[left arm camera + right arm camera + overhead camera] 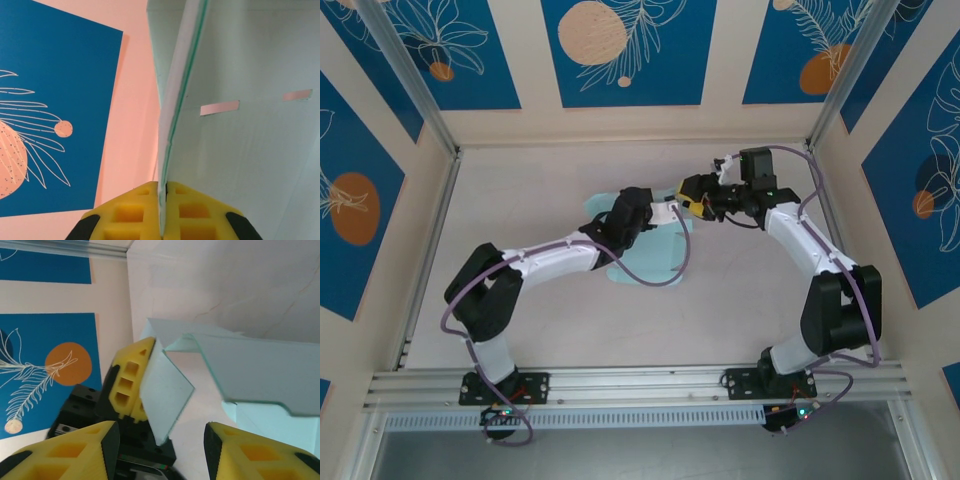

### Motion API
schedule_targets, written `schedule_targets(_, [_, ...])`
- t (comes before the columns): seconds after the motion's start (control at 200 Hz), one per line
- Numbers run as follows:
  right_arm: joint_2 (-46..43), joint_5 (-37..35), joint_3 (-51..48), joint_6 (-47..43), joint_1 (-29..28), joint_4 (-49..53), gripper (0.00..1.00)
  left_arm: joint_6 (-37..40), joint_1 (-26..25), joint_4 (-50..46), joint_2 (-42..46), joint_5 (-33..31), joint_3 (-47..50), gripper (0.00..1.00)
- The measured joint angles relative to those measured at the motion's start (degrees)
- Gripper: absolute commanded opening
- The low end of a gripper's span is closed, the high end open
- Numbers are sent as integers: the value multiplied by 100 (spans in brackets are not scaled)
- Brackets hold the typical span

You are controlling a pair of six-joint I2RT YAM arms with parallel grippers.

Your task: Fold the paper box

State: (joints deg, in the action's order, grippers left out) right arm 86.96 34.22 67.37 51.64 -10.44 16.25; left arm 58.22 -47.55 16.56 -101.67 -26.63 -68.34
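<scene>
Pale tabletop [520, 200], centre: my left pincer [161, 192] is clamped shut on a raised flap of the pale light-blue thin card paper box [240, 150]. My right pincer [161, 440] stands apart, empty, with that flap directly ahead.

Beige walls [525, 60], blue floral panels [655, 75], pale tabletop [520, 190], aluminium rail [640, 385].
</scene>
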Motion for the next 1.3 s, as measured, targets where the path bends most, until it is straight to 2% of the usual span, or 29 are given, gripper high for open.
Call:
schedule_targets(0.27, [109,321,50,271,-72,-125,54,444,-9,1145,2,-24,627,0])
schedule_targets(0.645, [101,286,66,240,-190,22,54,595,-24,1628,332,87,706,0])
schedule_targets(0.88, [103,365,66,391,-293,-289,54,734,-59,1775,411,208,909,0])
schedule_targets(0.98, [116,376,83,437,-415,-352,43,778,-63,1792,411,214,909,0])
schedule_targets(1.175, [275,407,151,509,-531,-466,8,776,-63,1757,411,214,909,0])
schedule_targets(1.245, [286,400,153,555,-535,-466,0,772,-63,1716,409,201,909,8])
schedule_targets(1.28, [289,404,155,584,-535,-474,0,761,-63,1714,409,195,907,16])
schedule_targets(1.3, [291,400,155,564,-535,-472,0,752,-63,1709,409,197,907,25])
